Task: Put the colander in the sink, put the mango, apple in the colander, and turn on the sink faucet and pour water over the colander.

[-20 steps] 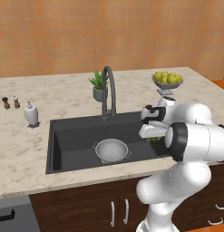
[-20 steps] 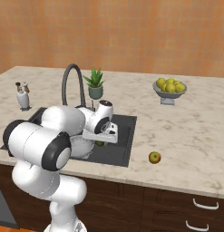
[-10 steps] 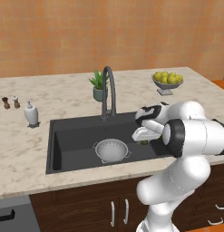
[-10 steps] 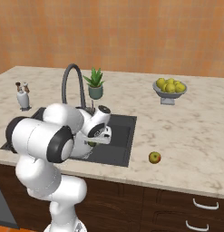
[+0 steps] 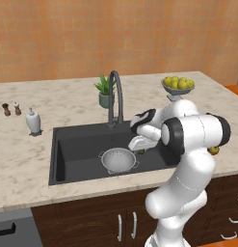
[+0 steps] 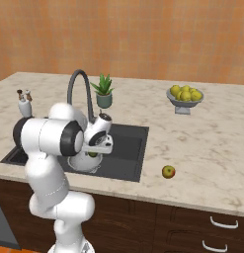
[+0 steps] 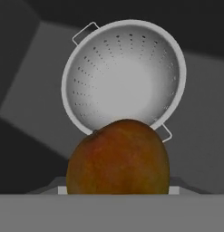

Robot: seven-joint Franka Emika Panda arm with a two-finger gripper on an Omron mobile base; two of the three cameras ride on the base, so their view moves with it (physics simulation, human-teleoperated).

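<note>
My gripper (image 5: 139, 146) hangs over the right part of the dark sink (image 5: 77, 149), shut on the mango (image 5: 142, 151), a dark green-brown fruit. In the hand view the mango (image 7: 118, 156) sits low in the foreground, with the white perforated colander (image 7: 124, 77) just beyond it, empty. The colander (image 5: 119, 160) stands on the sink floor, a little left of the gripper. In the right base view the gripper (image 6: 95, 150) holds the mango (image 6: 93, 154) above the colander (image 6: 85, 163). The apple (image 6: 168, 171) lies on the counter right of the sink (image 6: 128, 148). The faucet (image 5: 115, 91) arches behind; no water runs.
A bowl of yellow-green fruits (image 5: 178, 84) stands at the back right and a potted plant (image 5: 106, 91) beside the faucet. A soap dispenser (image 5: 33, 120) and two small shakers (image 5: 10, 109) sit on the left counter.
The gripper has carried the mango leftward and down over the sink, closer to the colander. The apple and colander have stayed put.
</note>
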